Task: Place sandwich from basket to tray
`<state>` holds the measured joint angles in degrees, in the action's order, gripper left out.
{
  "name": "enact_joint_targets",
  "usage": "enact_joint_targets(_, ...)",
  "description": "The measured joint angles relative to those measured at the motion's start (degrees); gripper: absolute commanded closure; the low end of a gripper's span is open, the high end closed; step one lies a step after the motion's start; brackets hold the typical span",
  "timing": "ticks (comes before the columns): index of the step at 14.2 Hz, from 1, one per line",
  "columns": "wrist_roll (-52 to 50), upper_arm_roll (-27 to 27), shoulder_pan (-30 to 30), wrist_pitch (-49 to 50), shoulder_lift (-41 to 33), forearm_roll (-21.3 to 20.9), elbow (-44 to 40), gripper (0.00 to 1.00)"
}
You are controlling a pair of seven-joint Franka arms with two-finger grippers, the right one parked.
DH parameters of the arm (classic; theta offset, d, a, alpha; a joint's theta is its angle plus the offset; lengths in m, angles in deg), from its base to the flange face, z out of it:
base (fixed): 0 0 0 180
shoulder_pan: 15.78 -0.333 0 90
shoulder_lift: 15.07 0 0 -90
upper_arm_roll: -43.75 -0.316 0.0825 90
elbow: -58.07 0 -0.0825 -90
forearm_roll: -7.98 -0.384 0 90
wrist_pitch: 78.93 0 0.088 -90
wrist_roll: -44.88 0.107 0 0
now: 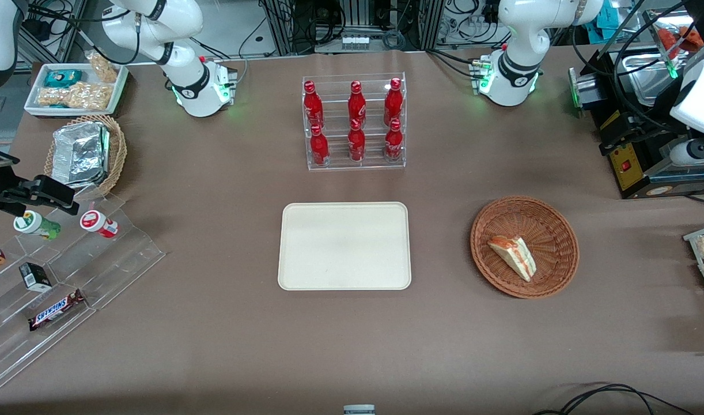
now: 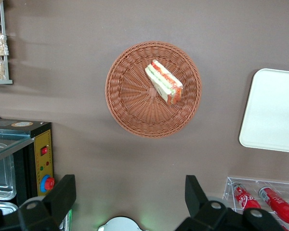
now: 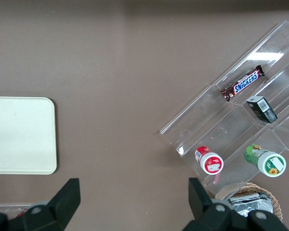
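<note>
Sandwich: a small triangular wedge of white bread with orange-red and pale green filling layers, the sandwich [image 1: 514,256] [image 2: 164,82] lies on its side in the basket, off the basket's centre and nearer the front camera than that centre.

Basket: a round, shallow, reddish-brown woven wicker basket [image 1: 551,221] [image 2: 130,103] sits on the brown bench toward the working arm's end, closer to the bench edge nearest the front camera than to the robot bases.

Tray: a large flat cream-coloured rectangular tray [image 1: 344,245] [image 2: 271,113] [image 3: 20,135] with rounded corners and a low rim lies mid-bench, beside the basket and well apart from it, with nothing on it.

Gripper: the left arm's gripper [image 2: 130,202] hangs high above the bench, looking straight down; its two black fingers [image 2: 62,195] stand wide apart and hold nothing. In the wrist view the basket and sandwich lie below, out ahead of the fingertips.

Bottle rack: a clear acrylic stepped rack [image 1: 354,122] with six red bottles stands farther from the front camera than the tray, between the two robot bases.

Snack steps: a clear acrylic tiered stand [image 1: 69,276] [image 3: 241,120] at the parked arm's end, near the bench corner, carries a Snickers bar [image 1: 55,310] [image 3: 242,83].

Foil basket: a lighter tan wicker basket [image 1: 117,153] holding crumpled silver foil sits at the parked arm's end.
</note>
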<state>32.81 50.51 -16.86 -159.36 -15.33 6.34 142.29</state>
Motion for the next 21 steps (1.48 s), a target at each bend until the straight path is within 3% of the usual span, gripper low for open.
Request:
enact_joint_targets(6,0.06,0.01,0.48,0.04,0.53,0.02,0.59,0.00)
enact_joint_targets(12,-6.20,-0.98,0.16,-1.58,9.20,-0.04,3.73,0.00)
enact_joint_targets(17,-23.80,-0.99,0.19,-18.93,17.61,-0.04,10.45,0.00)
enact_joint_targets(21,-31.75,-0.82,0.32,-29.60,19.97,-0.04,15.30,0.00)
